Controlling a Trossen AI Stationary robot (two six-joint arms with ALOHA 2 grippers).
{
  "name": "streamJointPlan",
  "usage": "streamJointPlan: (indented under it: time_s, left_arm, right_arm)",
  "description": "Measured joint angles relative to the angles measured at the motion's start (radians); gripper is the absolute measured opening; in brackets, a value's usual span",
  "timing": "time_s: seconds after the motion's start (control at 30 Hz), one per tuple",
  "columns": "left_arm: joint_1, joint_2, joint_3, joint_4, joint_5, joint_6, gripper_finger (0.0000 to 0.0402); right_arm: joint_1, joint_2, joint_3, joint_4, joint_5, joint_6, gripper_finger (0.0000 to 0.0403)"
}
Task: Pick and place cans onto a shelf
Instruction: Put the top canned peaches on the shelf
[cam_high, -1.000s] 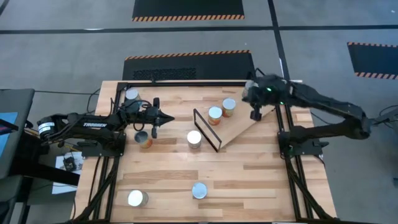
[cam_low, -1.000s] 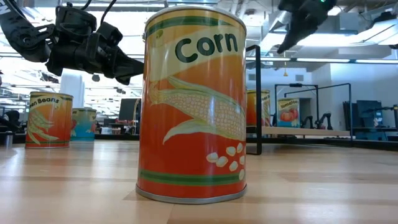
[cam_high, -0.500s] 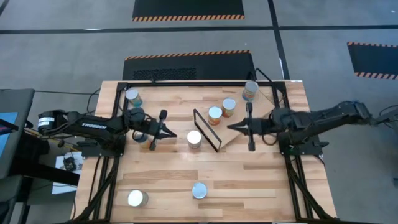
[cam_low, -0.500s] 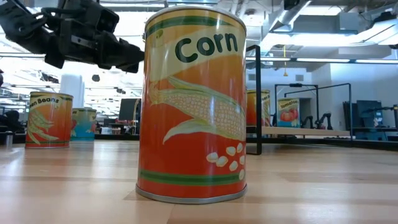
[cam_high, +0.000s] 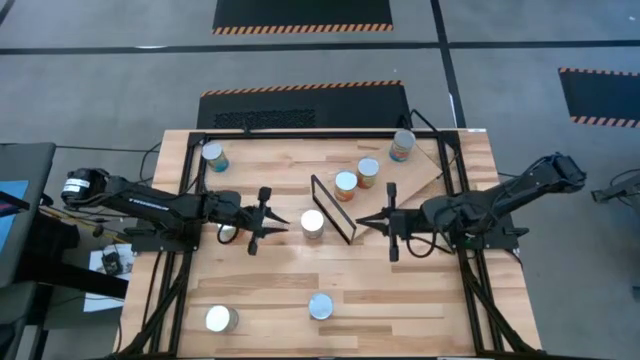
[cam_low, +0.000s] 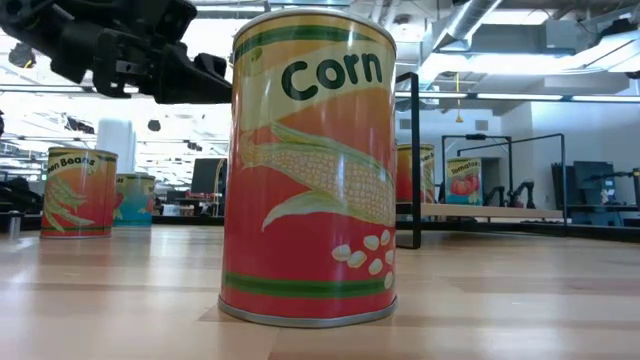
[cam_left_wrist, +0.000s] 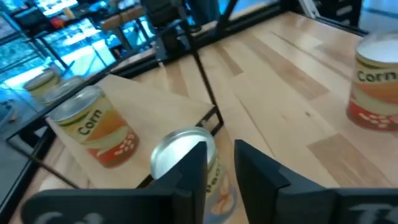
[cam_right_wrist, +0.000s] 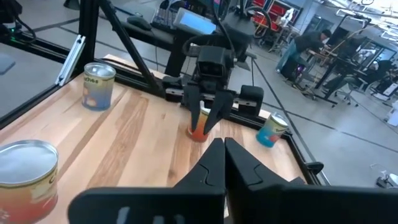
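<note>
Cans not yet gripped: left gripper (cam_high: 281, 225), fingers narrowly parted, faces silver-topped can (cam_high: 312, 222) before the shelf (cam_high: 405, 200); right gripper (cam_high: 362, 222) pinched empty; you widen next.

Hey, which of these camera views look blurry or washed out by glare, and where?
Left wrist view: soft and smeared throughout, the silver-topped can by the left pincer is fuzzy. Low view: bright ceiling lights wash out the background behind the sharp corn can. High view: evenly lit, crisp. Right wrist view: clear nearby, the room beyond softer.
</note>
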Motion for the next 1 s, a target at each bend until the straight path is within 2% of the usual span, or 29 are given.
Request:
streamJointPlan:
  time_s: [0.2, 0.47, 0.7, 0.83, 1.0]
  left_arm:
    - [-0.015, 0.086, 0.075, -0.056, -0.003, 0.026, 0.0102]
    - [-0.014, 0.298, 0.212, -0.137, -0.090, 0.126, 0.0105]
    - [-0.014, 0.414, 0.314, -0.228, -0.104, 0.173, 0.0104]
    - [-0.014, 0.442, 0.351, -0.264, -0.106, 0.183, 0.0078]
    - [-0.017, 0.425, 0.352, -0.283, -0.070, 0.220, 0.0010]
  right_arm:
    - [-0.001, 0.000, 0.000, 0.005, 0.000, 0.000, 0.0016]
    - [0.000, 0.000, 0.000, 0.003, 0.000, 0.001, 0.0012]
    - [0.001, 0.000, 0.000, -0.002, 0.000, 0.001, 0.0018]
    - [0.001, 0.000, 0.000, -0.016, 0.000, 0.001, 0.0016]
    - [0.001, 0.000, 0.000, -0.031, 0.000, 0.002, 0.0013]
